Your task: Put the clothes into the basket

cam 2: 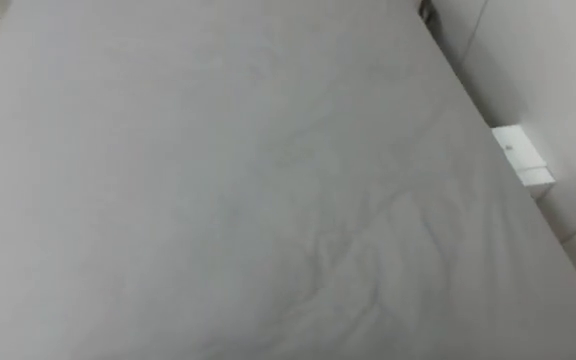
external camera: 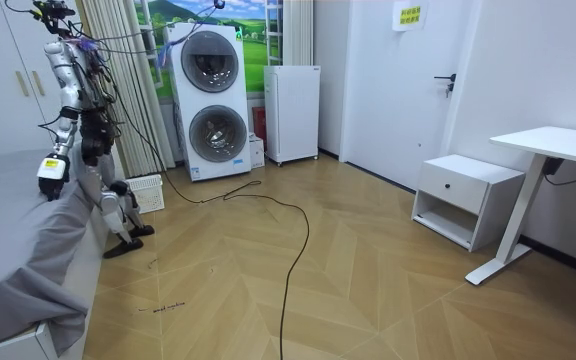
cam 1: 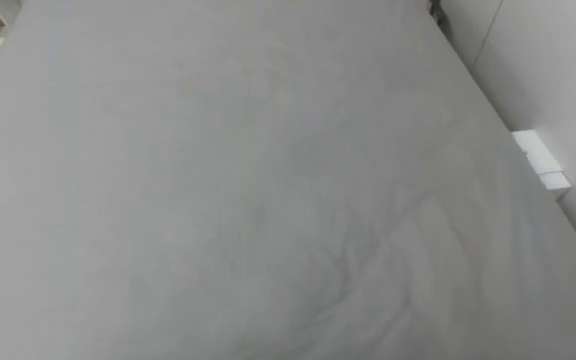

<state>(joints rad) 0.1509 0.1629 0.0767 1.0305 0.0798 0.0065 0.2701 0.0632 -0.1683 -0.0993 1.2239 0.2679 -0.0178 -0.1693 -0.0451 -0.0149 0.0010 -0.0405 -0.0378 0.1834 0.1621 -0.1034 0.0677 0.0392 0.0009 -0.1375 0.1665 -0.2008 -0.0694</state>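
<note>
Bedsheet (cam 1: 268, 180) before robot – basket (external camera: 146, 191) on floor behind, near washers (external camera: 211, 100); left hand (external camera: 52, 172) – fingers unreadable.

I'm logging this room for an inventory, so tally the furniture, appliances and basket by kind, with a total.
Stacked drum machines: 2
White cabinet: 1
Bedside drawer unit: 1
Desk: 1
Bed: 1
Basket: 1
Wardrobe: 1
Total: 8

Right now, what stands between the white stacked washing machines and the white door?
In the room view, a white upright cabinet stands between the washing machines and the door.
</note>
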